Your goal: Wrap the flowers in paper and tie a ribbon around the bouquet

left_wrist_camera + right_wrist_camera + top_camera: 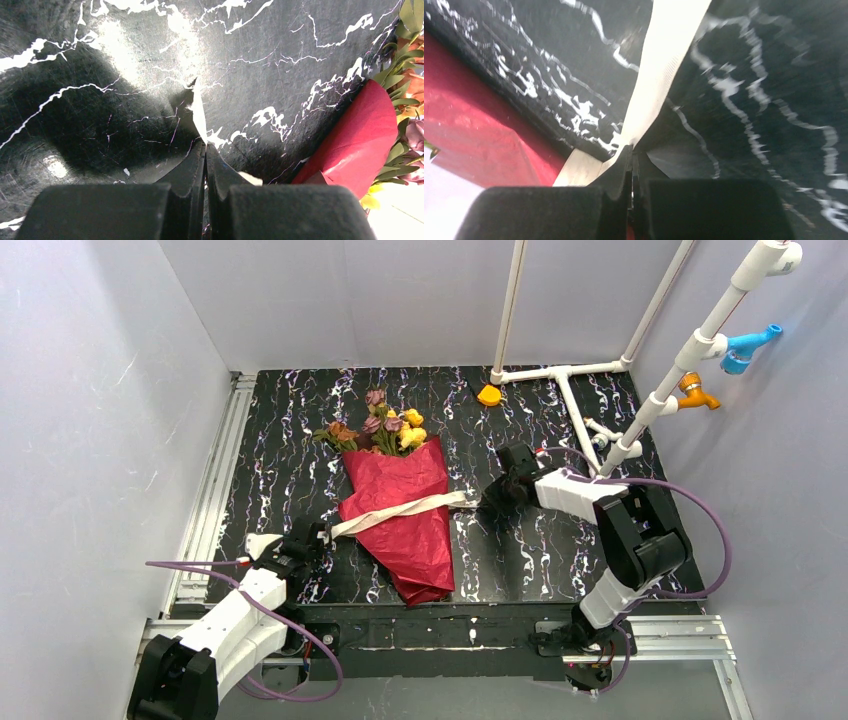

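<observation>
The bouquet (400, 478), a cone of crinkly dark red paper (420, 555) with yellow, orange and dusty-pink artificial flowers (388, 428) spilling from its wide far end, lay on the black table with white marbled veins (290, 460). Its narrow tip pointed toward the near edge.

A flat, narrow cream-beige fabric ribbon (400, 510) ran over the top of the bouquet at about mid-length. It slanted from nearer on the bouquet's left to farther on its right.

Just left of the bouquet, the left gripper (318, 536) had its jaws pressed together, pinching the ribbon's left end. Its wrist view showed the strip edge-on, rising from the tips. Just right of the bouquet, the right gripper (488, 502) was likewise clamped on the ribbon's other end. In its wrist view the band fanned out from the closed tips across the table, with red paper at the left.

Well beyond the bouquet to its right sat a small orange wedge (489, 395), touching a white plastic pipe frame (560, 373).
</observation>
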Available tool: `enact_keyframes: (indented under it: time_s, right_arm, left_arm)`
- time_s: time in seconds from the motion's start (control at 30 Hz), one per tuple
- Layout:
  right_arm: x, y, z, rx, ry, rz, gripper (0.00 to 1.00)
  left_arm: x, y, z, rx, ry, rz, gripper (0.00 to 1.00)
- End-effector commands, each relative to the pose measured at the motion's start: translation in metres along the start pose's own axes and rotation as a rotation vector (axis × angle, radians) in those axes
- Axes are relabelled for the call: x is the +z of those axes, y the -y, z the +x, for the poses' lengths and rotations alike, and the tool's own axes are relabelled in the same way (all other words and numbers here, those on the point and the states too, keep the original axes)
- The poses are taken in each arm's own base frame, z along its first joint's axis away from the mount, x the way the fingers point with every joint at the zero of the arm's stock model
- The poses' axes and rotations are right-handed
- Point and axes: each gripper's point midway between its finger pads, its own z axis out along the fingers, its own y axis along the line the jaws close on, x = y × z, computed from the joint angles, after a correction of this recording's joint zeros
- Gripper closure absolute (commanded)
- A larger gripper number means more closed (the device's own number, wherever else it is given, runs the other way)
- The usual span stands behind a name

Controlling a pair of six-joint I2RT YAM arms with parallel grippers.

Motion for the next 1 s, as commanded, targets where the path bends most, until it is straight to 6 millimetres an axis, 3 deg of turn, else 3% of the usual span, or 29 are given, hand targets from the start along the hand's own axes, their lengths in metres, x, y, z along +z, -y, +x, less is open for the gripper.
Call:
enact_keyframes:
  time_s: [0.0, 0.17, 0.33, 0.5, 0.77, 0.87, 0.97]
  right_arm:
    - [-0.024, 0.007, -0.052, -0.046, 0.151, 0.052, 0.99]
    - [-0.043, 0.009, -0.116, -0.045, 0.207, 0.021, 0.99]
    - [-0.041, 0.004, -0.148, -0.024, 0.208, -0.040, 0.99]
    - [-0.029, -0.013, -0.149, -0.045, 0.147, -0.102, 0.99]
    - [-0.017, -0.031, -0.156, -0.081, 0.111, -0.148, 0.99]
    - [-0.014, -0.030, -0.156, -0.085, 0.109, -0.142, 0.99]
    - [-0.013, -0.028, -0.152, -0.102, 0.093, -0.148, 0.99]
  left_arm:
    - [0.001, -0.022, -0.015, 0.067, 0.070, -0.072, 1.00]
    - [-0.001, -0.026, -0.023, 0.065, 0.104, -0.077, 1.00]
    - [-0.005, -0.029, -0.033, 0.088, 0.139, -0.082, 1.00]
    - [-0.011, -0.022, -0.047, 0.170, 0.161, -0.071, 1.00]
    - [-0.021, -0.008, -0.094, 0.378, 0.268, -0.119, 1.00]
    - [-0.018, 0.003, -0.098, 0.443, 0.237, -0.123, 1.00]
    - [-0.021, -0.002, -0.098, 0.466, 0.197, -0.213, 1.00]
